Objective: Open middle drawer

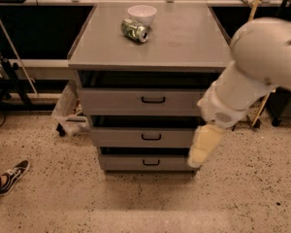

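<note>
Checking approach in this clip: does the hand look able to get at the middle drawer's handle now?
Probably yes. The hand hangs low at the cabinet's right front edge. Nothing stands between it and the middle drawer's black handle, though it would have to swing left to reach it.
</note>
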`<state>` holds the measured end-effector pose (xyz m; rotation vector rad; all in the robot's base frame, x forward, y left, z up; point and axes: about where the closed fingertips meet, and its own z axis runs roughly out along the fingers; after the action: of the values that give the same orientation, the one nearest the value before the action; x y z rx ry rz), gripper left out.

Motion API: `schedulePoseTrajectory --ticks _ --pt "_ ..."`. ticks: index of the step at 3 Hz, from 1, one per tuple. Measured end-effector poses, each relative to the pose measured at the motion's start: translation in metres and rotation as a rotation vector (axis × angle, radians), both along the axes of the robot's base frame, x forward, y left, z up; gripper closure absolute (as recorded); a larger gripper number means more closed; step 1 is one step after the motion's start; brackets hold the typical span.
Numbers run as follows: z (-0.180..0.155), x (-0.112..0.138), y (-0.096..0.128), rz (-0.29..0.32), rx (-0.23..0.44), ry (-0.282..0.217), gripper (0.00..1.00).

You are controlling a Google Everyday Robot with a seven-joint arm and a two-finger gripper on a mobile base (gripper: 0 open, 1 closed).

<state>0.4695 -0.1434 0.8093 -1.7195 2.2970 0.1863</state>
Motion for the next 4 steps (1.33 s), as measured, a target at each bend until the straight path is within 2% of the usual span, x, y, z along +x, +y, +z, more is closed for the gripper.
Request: schedulePoseTrajectory --ticks 1,2,3,4 --pt "-0.088 0.009 0.036 -0.026 0.021 0.049 0.00" --pt "-0.141 0.043 0.058 -0.089 0.036 0.007 0.00" --pt "-0.159 0.087 0.070 -0.127 0.021 -0.079 0.00" --pt "-0.159 0.085 0.070 -0.126 0.021 -0.075 0.00"
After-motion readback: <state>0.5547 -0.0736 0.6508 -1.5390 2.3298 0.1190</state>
